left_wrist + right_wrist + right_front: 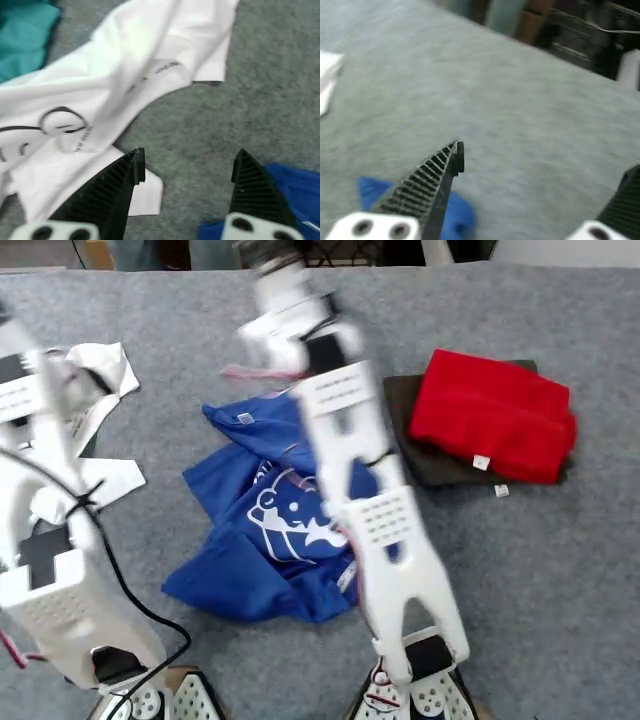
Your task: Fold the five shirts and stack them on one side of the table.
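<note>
Blue shirt (270, 530) crumpled at the middle of the surface (560, 580) — both of your claws open.

You have the red shirt (490, 415) folded on top of a dark shirt (420, 455) toward the right edge, and the white shirt (100, 370) rumpled at the left edge, with a teal shirt (22, 35) just beside it. Your left claw (190, 160) hangs over bare surface between the white shirt and the blue shirt, jaws well apart, gripping nothing. Your right claw (545, 165) — also spread and empty — sits toward the far edge, its arm (350, 440) stretched across the blue shirt.
</note>
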Robot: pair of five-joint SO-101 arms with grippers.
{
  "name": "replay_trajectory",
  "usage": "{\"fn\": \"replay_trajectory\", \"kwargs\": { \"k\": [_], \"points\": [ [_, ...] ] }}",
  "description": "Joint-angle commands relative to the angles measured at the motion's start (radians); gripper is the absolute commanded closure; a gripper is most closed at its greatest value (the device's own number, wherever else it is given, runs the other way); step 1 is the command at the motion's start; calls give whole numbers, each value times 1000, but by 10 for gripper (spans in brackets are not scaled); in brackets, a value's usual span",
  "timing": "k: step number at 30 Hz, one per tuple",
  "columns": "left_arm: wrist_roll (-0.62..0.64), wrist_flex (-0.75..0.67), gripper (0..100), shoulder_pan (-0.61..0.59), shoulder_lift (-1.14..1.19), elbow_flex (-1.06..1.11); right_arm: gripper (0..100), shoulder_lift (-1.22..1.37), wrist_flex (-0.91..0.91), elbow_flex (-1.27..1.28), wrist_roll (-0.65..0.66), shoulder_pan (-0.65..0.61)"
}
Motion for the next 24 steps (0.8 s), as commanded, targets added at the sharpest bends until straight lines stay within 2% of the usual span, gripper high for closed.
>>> {"fn": "replay_trajectory", "kwargs": {
  "k": [1, 6, 11, 14, 21, 24],
  "points": [
    [123, -66, 705, 128, 3, -13, 607, -148, 110, -50, -14, 153],
    [273, -107, 705, 277, 21, -13, 776, -180, 264, -50, -15, 287],
    [427, -101, 705, 315, 95, -12, 910, -140, 279, -50, -15, 338],
    [494, -101, 705, 314, 160, -38, 921, -111, 262, -48, -14, 336],
    [529, -86, 797, 323, 301, -185, 922, -81, 236, -51, -8, 361],
    [551, -35, 788, 323, 356, -255, 922, -77, 209, -50, -8, 390]
  ]
}}
